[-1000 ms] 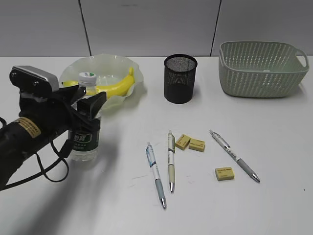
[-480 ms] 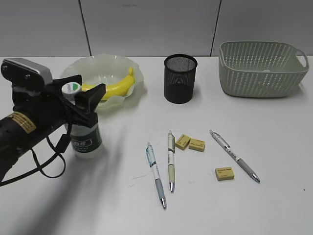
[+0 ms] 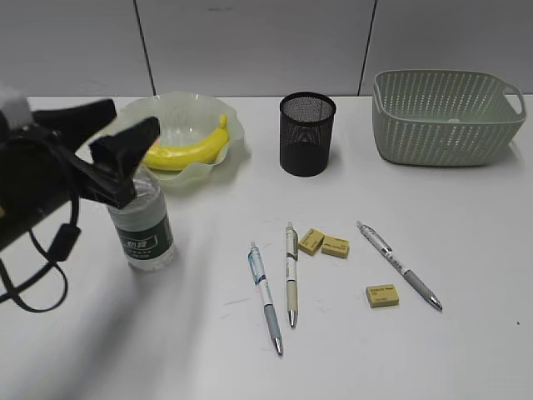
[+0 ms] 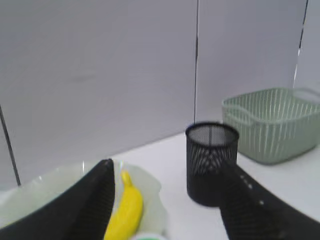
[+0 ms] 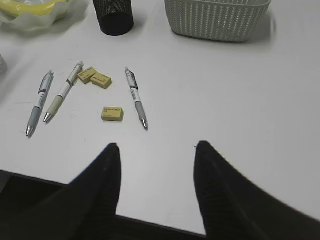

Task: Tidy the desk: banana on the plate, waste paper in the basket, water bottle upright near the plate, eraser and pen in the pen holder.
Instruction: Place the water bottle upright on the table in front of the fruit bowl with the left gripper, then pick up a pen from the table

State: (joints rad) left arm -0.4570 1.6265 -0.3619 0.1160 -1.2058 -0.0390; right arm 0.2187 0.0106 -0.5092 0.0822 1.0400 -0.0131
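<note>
The water bottle stands upright on the table just in front of the pale green plate. The yellow banana lies on the plate and also shows in the left wrist view. My left gripper is open and empty, above the bottle's top and apart from it. The black mesh pen holder stands mid-table. Three pens and three yellow erasers lie in front of it. My right gripper is open and empty above the near table edge. No waste paper shows.
The green woven basket stands at the back right. The pens and erasers also show in the right wrist view, a pen and an eraser nearest my right gripper. A wall rises behind the table.
My left gripper has let go of the bottle and risen up and to the left. The bottle stays upright on the table.
</note>
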